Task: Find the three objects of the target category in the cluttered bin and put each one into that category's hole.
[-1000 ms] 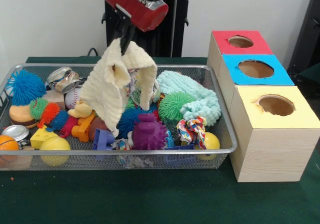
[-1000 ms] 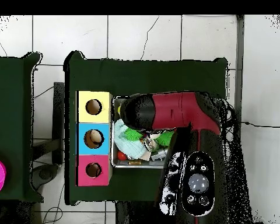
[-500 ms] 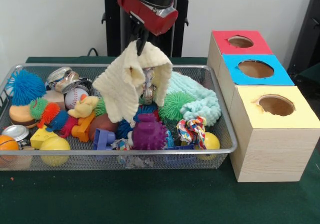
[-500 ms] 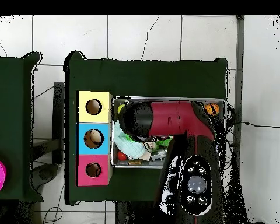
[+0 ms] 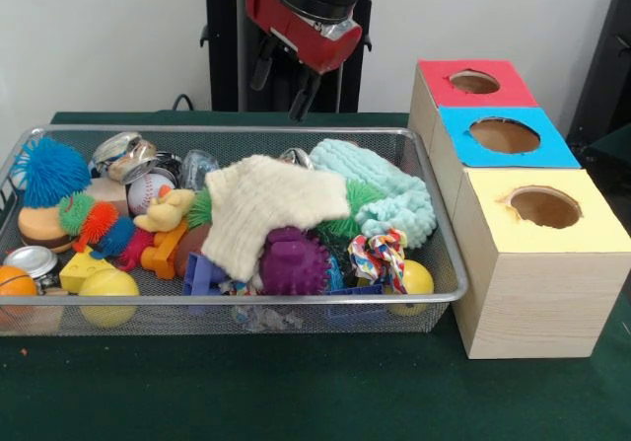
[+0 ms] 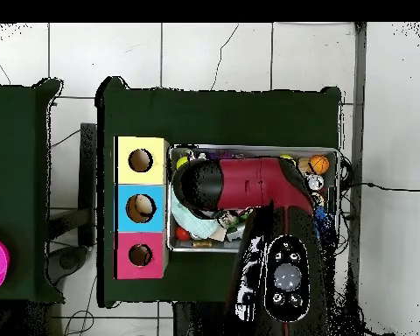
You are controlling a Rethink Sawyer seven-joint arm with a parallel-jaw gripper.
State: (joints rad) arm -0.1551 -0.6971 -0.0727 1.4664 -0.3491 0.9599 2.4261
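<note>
The gripper [image 5: 284, 79] is hanging empty with its fingers spread above the wire bin [image 5: 296, 298]. A cream cloth [image 5: 264, 204] is lying on the toys at the bin's centre, a purple spiky ball [image 5: 294, 261] sitting at its five o'clock and a mint knitted piece [image 5: 380, 189] resting at its three o'clock.

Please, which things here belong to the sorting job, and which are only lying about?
Job: tool, bin, boxes, cream cloth and teal cloth (likely targets).
Lying about: baseball, purple ball, can, rope toy.
</note>
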